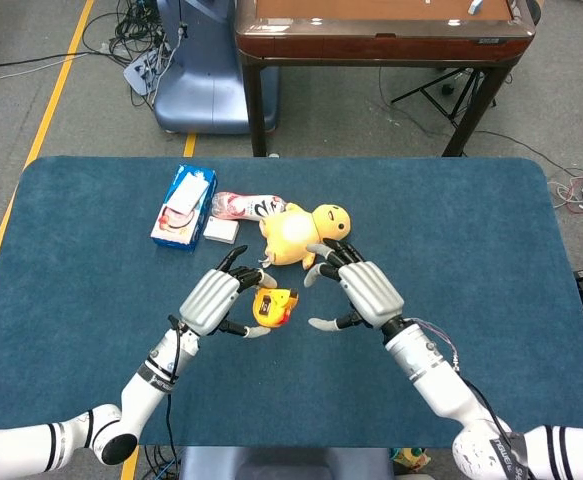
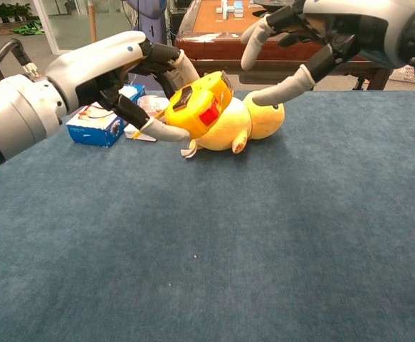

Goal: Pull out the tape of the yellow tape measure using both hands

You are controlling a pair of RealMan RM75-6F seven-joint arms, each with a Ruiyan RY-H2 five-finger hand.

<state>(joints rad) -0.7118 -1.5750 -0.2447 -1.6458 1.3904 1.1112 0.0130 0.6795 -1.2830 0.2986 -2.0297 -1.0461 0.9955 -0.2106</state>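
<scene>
head view: left hand (image 1: 214,302) grips the yellow tape measure (image 1: 270,306) above the table (image 1: 451,220), right hand (image 1: 359,290) spread just beside it. chest view: measure lifted, tape not yet out; next, right fingers must pinch the tape tip.

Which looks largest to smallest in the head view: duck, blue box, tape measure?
1. Duck
2. Blue box, only a little smaller than the duck, so this order is unsure
3. Tape measure, lifted in the left hand and so nearer the camera, yet smallest
</scene>
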